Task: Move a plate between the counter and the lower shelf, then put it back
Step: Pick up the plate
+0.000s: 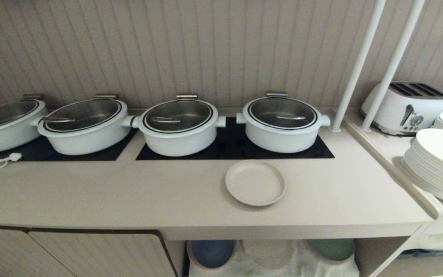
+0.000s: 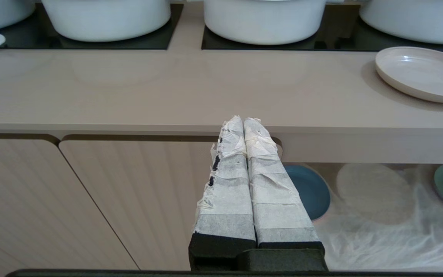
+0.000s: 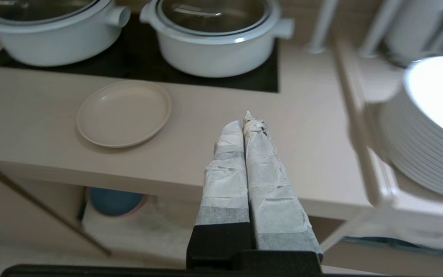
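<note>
Three shelf plates half hidden, counter overhanging

Matte cream plate lay on smooth beige counter; glossy white pots had glass lids.

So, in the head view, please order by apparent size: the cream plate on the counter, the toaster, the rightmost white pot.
1. Rightmost white pot and toaster: similar in apparent size, so I leave these unranked.
2. Cream plate: clearly smallest, though nearest the camera.
</note>
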